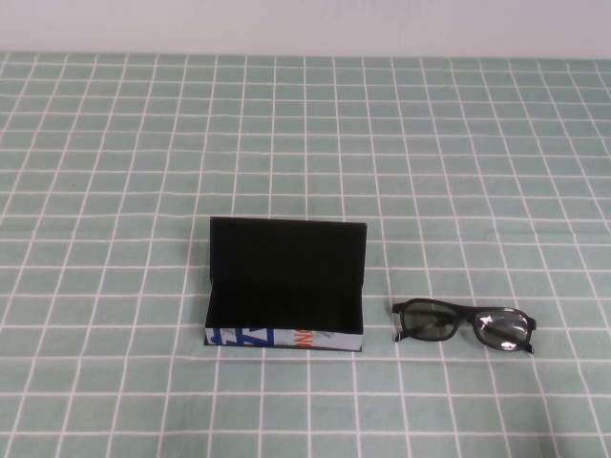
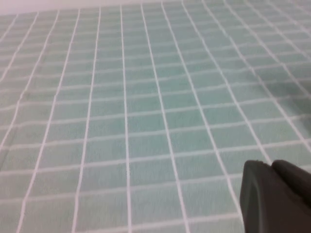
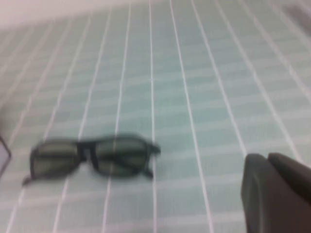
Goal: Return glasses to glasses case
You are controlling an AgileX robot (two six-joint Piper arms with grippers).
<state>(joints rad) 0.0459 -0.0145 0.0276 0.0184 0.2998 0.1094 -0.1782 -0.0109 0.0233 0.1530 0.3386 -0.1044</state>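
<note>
The glasses case (image 1: 285,286), a black box with a blue, white and orange front, stands open near the table's middle, its lid raised at the back. The black glasses (image 1: 465,324) lie on the cloth just to its right, folded. In the right wrist view the glasses (image 3: 95,156) lie ahead of my right gripper (image 3: 267,162), whose fingers are pressed together, holding nothing. My left gripper (image 2: 269,169) hovers above bare cloth, its fingers together too, with nothing in it. Neither arm appears in the high view.
A green cloth with a white grid (image 1: 305,143) covers the whole table. A pale wall runs along the far edge (image 1: 305,24). An edge of the case (image 3: 5,153) shows beside the glasses in the right wrist view.
</note>
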